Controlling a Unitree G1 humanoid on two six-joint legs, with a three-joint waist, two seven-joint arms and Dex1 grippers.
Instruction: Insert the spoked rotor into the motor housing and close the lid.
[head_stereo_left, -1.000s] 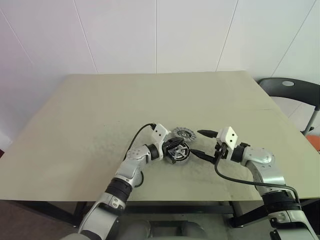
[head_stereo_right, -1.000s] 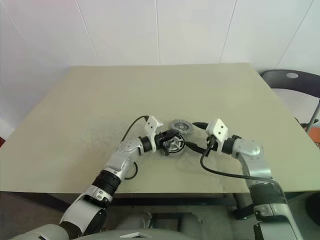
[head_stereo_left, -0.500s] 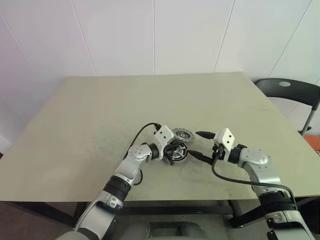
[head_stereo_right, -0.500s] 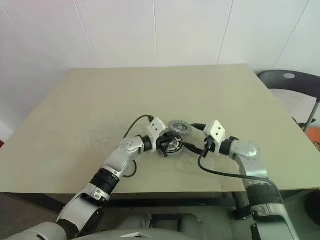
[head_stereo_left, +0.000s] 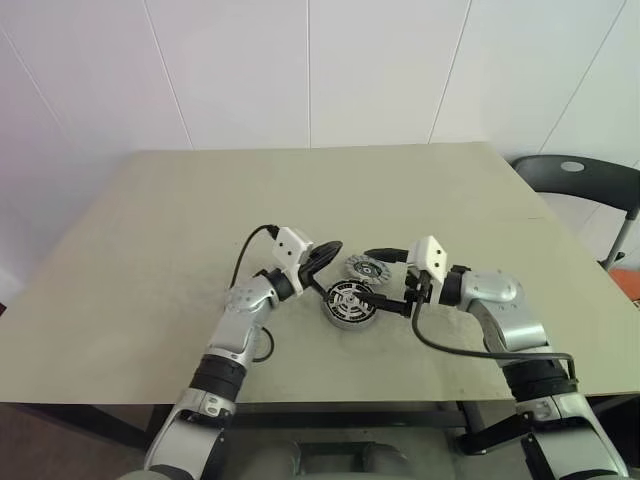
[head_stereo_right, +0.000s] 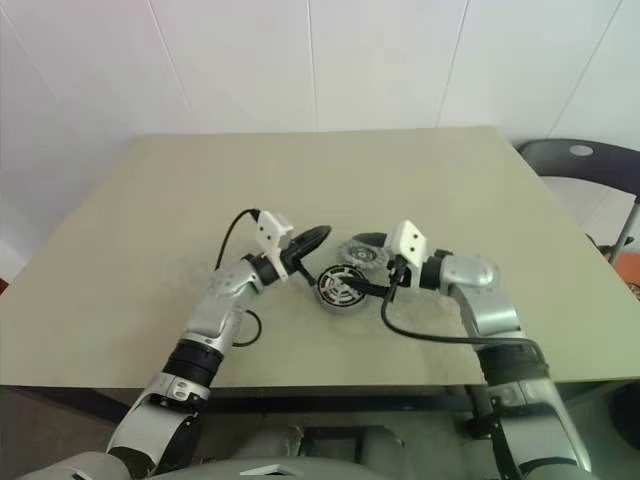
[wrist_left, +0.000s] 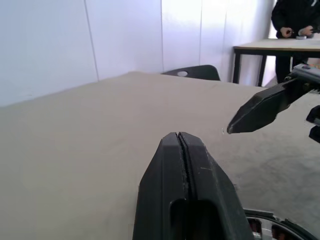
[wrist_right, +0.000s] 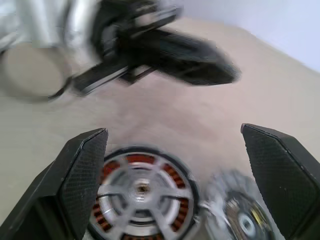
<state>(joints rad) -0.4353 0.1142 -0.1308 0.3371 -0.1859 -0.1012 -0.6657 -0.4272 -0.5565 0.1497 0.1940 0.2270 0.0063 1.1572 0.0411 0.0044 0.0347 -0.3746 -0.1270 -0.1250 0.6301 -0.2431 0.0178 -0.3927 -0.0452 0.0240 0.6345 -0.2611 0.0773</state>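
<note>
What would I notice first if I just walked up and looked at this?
Two robot arms meet over the near middle of a big beige table. Between them lies the motor housing, a round black shell with copper windings, and just behind it, on its right, the grey spoked rotor. The left tool is shut and raised just left of the housing, while the right tool stands wide open, reaching in from the right.
</note>
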